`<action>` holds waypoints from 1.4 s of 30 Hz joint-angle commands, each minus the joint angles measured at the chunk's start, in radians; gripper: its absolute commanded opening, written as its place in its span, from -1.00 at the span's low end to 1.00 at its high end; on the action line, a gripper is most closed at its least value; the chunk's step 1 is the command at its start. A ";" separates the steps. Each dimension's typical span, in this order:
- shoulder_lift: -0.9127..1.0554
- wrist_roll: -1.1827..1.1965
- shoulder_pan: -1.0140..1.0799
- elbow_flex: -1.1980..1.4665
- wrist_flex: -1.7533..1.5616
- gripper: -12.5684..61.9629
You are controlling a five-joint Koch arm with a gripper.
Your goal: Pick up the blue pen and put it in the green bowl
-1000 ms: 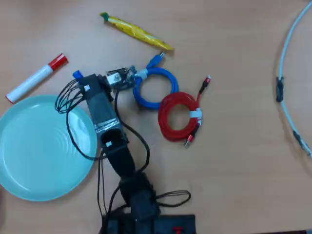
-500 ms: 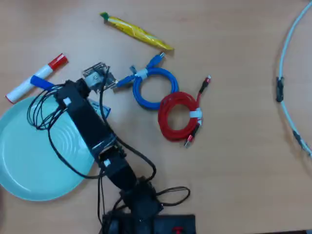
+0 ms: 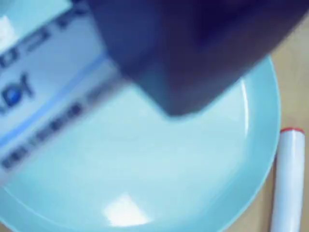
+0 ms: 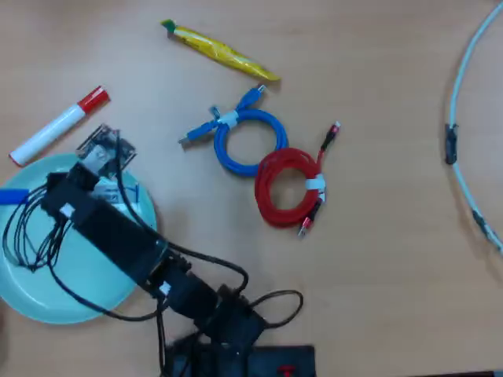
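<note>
Blue pen sits gripped in my pincer, directly above the green bowl below me; next, I judge, comes opening to drop it.

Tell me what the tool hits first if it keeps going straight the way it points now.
Most likely the green bowl: the wrist view looks down into it, past the blue pen the tool seems to hold. Height is unclear.
</note>
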 commanded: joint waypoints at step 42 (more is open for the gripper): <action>-0.006 -0.044 -0.104 0.437 -0.598 -0.83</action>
